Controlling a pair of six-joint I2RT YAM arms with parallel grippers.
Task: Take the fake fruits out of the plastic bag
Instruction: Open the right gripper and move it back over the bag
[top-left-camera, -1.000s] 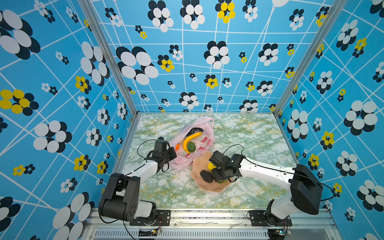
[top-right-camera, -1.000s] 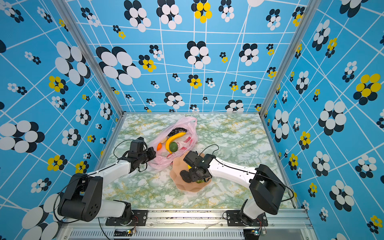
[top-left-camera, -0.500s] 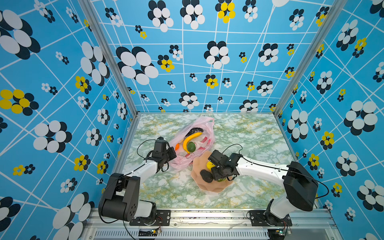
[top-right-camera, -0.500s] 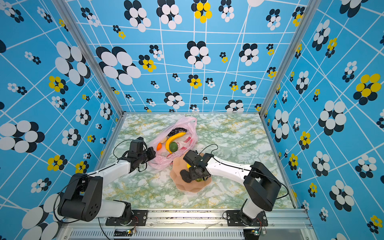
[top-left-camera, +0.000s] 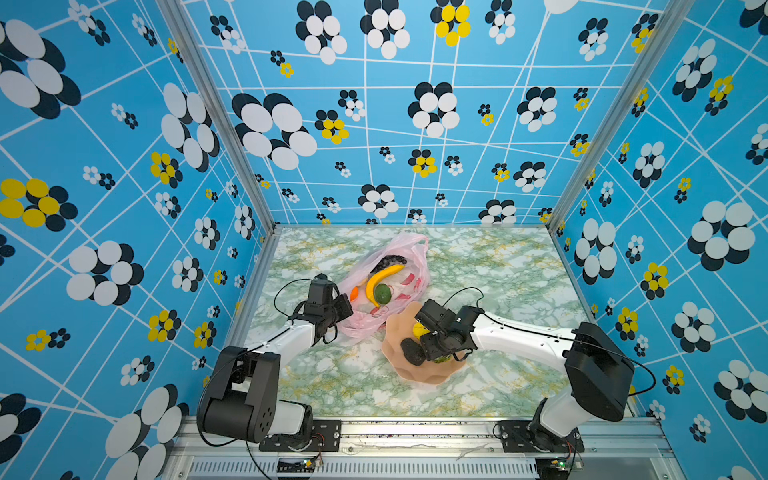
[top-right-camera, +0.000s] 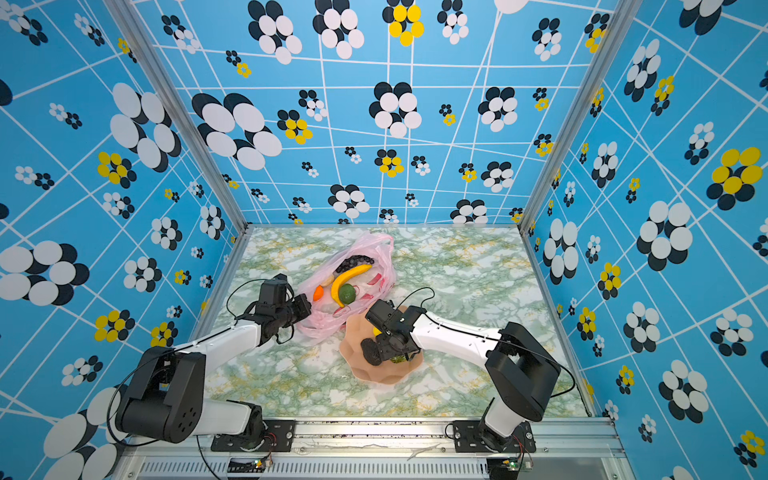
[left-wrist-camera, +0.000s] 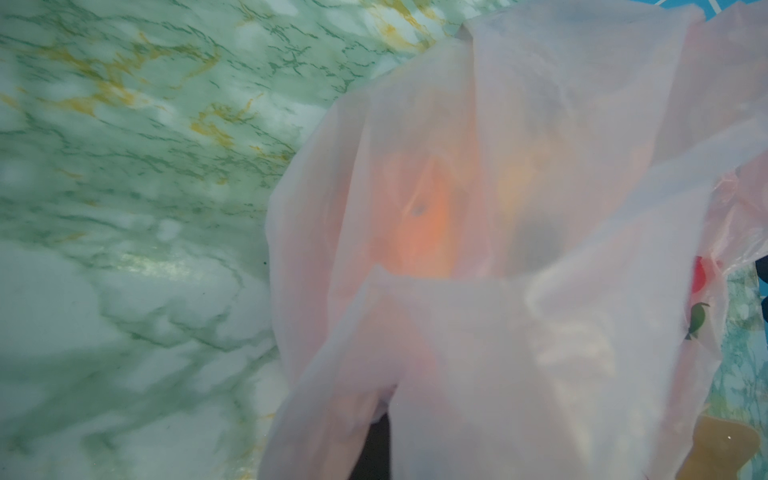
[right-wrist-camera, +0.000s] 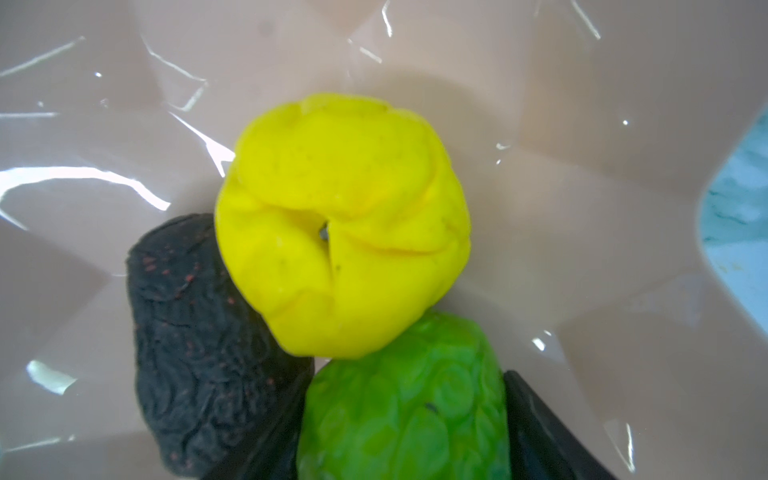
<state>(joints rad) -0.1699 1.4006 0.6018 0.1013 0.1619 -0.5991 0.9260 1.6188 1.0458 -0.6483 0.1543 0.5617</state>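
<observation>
— The left hand (top-left-camera: 344, 306) was pressed together on the near edge of the plastic bag (top-left-camera: 415, 247), wasn't it?

— Yes, jaws together with the pink film bunched at them. In its wrist view the film draped right across the lens, and the small orange (left-wrist-camera: 428, 224) glowed through it.

— And the right hand (top-left-camera: 434, 353)?

— Down in the peach bowl (top-left-camera: 424, 376), which sat just beside the bag on the worktop (top-left-camera: 498, 266). Its dark fingers (right-wrist-camera: 540, 432) stood on either side of the bumpy green fruit (right-wrist-camera: 407, 399) (close against it, though I could not tell whether they clamped it or stood loose).

— What else lay in the bowl?

— The yellow ribbed fruit (right-wrist-camera: 340, 224), touching the green one and also the dark avocado (right-wrist-camera: 199, 345) beside it.

— Where were the other fruits?

— Inside the bag. The banana (top-left-camera: 380, 278) curved around a round green fruit (top-left-camera: 382, 294), and the grape bunch (top-left-camera: 388, 261) lay beyond the banana, towards the back wall. The orange sat at the side nearest the left hand.
</observation>
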